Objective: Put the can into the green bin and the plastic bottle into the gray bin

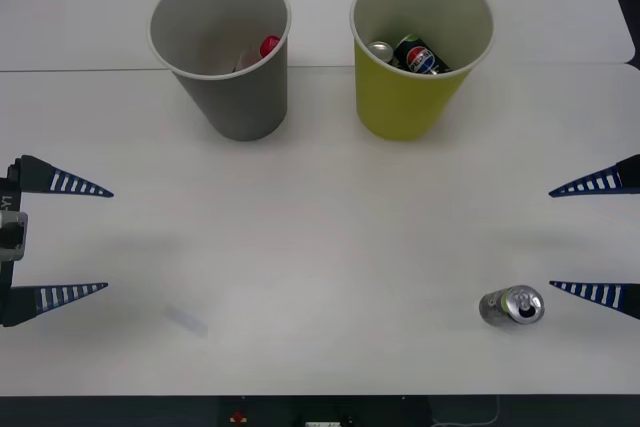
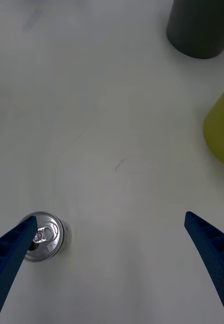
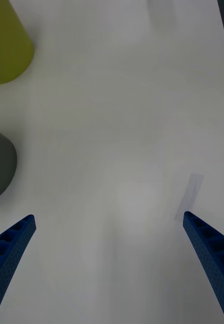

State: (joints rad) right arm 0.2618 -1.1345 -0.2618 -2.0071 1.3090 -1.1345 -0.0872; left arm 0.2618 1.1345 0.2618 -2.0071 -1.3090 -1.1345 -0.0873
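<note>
White table [image 1: 320, 247]. The can [image 1: 511, 305] stands upright near the front right corner, pull-tab up, touching nothing. Right gripper [image 1: 597, 239] at the right edge, fingers spread wide, nearer finger [image 2: 10, 250] just beside the can. Left gripper [image 1: 60, 240] at the left edge, fingers spread, empty. Gray bin [image 1: 222, 52] and green bin [image 1: 420, 52] stand side by side toward the back edge; green bin holds a black Pepsi can [image 1: 420, 56], gray bin something red-capped [image 1: 269, 46].

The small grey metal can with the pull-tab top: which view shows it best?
The right wrist view: the small grey metal can is large there, pull-tab plain, beside one finger. The front view shows it small, near the right gripper.
</note>
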